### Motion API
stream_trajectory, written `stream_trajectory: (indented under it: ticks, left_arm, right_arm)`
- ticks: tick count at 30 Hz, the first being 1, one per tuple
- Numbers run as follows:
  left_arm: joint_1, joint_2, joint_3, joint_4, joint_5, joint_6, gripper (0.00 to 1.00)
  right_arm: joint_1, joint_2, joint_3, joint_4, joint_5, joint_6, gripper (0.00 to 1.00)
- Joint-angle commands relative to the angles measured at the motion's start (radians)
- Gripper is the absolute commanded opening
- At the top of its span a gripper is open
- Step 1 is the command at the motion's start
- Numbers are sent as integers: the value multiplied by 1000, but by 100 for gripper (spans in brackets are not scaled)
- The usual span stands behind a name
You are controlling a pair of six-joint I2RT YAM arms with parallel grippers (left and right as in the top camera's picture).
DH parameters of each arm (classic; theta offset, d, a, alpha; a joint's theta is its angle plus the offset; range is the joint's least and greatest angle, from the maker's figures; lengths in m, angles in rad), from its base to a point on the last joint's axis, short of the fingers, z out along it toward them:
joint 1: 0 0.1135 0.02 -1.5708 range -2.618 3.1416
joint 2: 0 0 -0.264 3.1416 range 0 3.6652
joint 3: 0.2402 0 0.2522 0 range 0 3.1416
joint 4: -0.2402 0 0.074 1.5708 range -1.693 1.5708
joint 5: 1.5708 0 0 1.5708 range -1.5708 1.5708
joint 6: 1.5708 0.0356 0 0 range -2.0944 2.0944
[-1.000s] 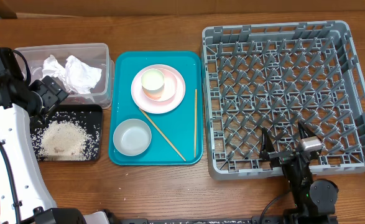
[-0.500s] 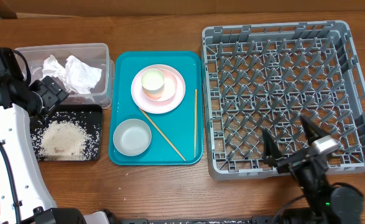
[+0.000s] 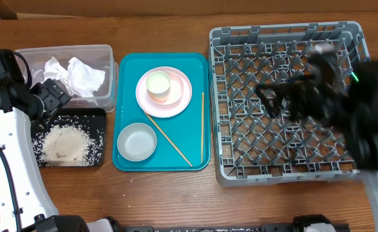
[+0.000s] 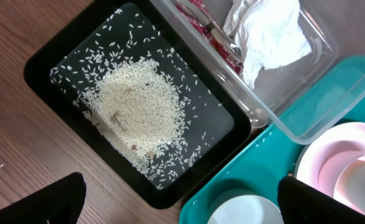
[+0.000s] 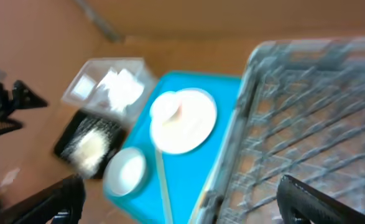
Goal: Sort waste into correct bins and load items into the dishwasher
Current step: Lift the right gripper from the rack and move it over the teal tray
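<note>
Crumpled white napkins [image 3: 78, 74] and a red wrapper [image 4: 204, 28] lie in the clear tub [image 3: 105, 51]. Loose rice [image 3: 63, 143] is heaped in the black tray [image 3: 100, 115]. On the teal tray [image 3: 195, 61] sit a pink plate [image 3: 179, 103] with a small white cup [image 3: 158, 84] on it, a pale grey-green bowl [image 3: 137, 142] and two chopsticks [image 3: 170, 140]. The grey dish rack [image 3: 285, 38] stands to the right. My left gripper [image 3: 51, 98] [image 4: 182, 208] hangs open above the black tray's edge. My right gripper [image 3: 275, 96] [image 5: 182, 205], blurred by motion, is open over the rack, holding nothing.
The wooden table [image 3: 176, 193] runs along the front of everything. The left arm's white body [image 3: 8, 161] stands at the table's left edge. The right arm's dark bulk [image 3: 362, 109] covers the rack's right half.
The right arm has swung fast from the table's front edge up over the dish rack, its gripper still open. The left arm and all objects are unchanged.
</note>
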Motion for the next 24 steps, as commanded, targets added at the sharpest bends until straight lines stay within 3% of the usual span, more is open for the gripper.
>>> stream_trajectory:
  ticks: [1, 7, 12, 18, 24]
  left_arm:
    - [-1, 3, 15, 1, -2, 8, 100]
    - [-1, 3, 15, 1, -2, 8, 100]
    - [-1, 3, 15, 1, -2, 8, 100]
    - [-1, 3, 15, 0, -2, 8, 100]
    - [-1, 3, 15, 0, -2, 8, 100]
  right_arm:
    - [74, 148, 55, -27, -96, 24, 100]
    - [269, 369, 55, 32, -95, 23, 100]
    - [430, 482, 55, 67, 40, 23, 100]
    - [570, 543, 55, 108, 169, 23, 100]
    - [610, 546, 55, 137, 175, 24, 100]
